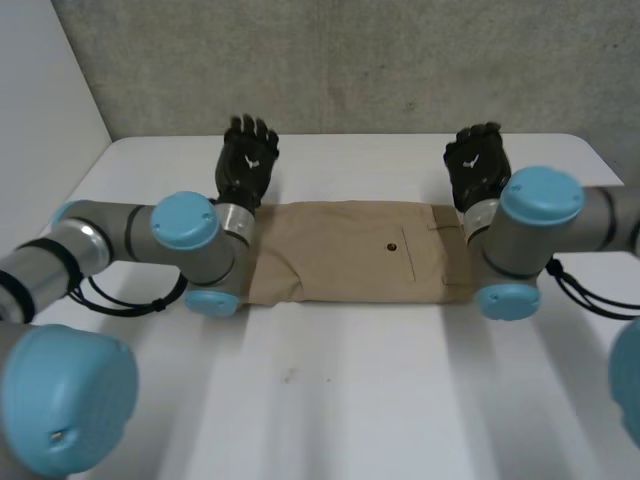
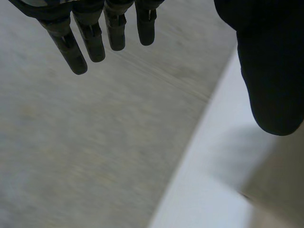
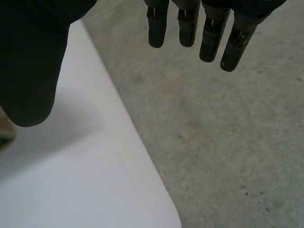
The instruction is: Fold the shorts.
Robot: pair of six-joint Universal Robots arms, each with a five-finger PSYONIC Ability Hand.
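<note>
The tan shorts [image 1: 350, 252] lie folded into a long flat band across the middle of the white table [image 1: 350, 400], with a dark button and a pocket seam facing up. My left hand [image 1: 247, 160] hovers over the table just beyond the band's left end, fingers [image 2: 80, 42] straight and spread, holding nothing. My right hand [image 1: 477, 165] hovers just beyond the right end, its fingers [image 3: 209, 33] straight too and empty. A tan corner of the shorts [image 2: 280, 190] shows below the left thumb.
A grey concrete wall [image 1: 350, 60] rises right behind the table's far edge [image 1: 400, 134]. Both forearms reach across the table's left and right sides toward the shorts.
</note>
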